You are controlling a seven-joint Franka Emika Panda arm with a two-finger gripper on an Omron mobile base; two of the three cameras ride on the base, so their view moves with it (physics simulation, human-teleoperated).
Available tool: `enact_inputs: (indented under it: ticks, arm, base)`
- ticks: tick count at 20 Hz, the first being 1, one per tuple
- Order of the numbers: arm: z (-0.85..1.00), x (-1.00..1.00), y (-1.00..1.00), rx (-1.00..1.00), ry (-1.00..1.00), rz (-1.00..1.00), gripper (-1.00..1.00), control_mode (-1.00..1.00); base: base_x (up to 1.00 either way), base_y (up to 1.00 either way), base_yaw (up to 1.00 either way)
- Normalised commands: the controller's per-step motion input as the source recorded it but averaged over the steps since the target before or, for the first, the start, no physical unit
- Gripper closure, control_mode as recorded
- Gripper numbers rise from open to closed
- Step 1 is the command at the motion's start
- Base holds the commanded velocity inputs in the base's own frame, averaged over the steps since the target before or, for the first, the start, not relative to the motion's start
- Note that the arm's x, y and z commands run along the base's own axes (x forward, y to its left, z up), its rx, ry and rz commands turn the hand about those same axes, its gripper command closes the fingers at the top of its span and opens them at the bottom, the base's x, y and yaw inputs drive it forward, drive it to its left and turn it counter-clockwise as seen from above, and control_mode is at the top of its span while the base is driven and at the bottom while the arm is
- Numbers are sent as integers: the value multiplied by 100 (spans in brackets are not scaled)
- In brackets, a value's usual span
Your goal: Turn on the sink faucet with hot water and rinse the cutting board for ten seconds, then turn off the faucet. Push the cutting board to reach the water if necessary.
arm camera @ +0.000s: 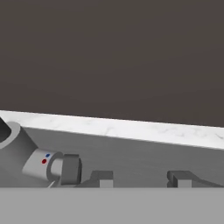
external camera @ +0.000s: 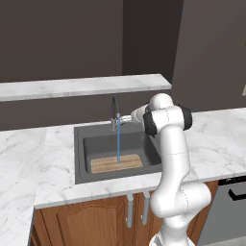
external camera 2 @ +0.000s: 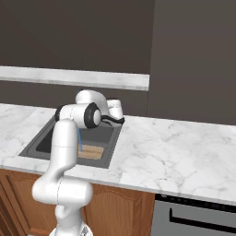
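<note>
The sink faucet (external camera: 115, 109) arches over the sink (external camera: 79, 153), and the water (external camera: 118, 141) falls as a thin blue stream onto the cutting board (external camera: 116, 164) at the front of the basin. The board (external camera 2: 91, 151) also shows past my arm in the right base view. My gripper (external camera: 130, 117) sits just right of the faucet's lever, at the back rim. In the hand view the lever (arm camera: 70, 169), on a base marked with a red and a blue dot, lies just left of my gripper (arm camera: 141, 178). The gripper is open, with nothing between its fingertips (arm camera: 103, 177).
White marble counter (external camera: 216, 139) runs on both sides of the sink. A raised marble ledge (external camera: 81, 86) stands behind it against a dark wall. Wooden cabinet doors (external camera: 91, 221) and a dark appliance front (external camera 2: 198, 216) are below the counter.
</note>
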Motion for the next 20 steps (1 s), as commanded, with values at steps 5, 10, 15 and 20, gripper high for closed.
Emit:
enact_inputs:
  ticks: [5, 10, 15, 20]
  arm:
    - [-14, 8, 100, -1, 0, 3, -100, -100]
    - [-18, 4, 100, 0, 0, 5, -100, -100]
    - [-10, 1, 99, 0, 0, 4, -100, -100]
    - [-1, 3, 97, 0, 0, 2, -100, -100]
  base:
    - [0, 0, 0]
    - [0, 0, 0]
    - [0, 0, 0]
    - [0, 0, 0]
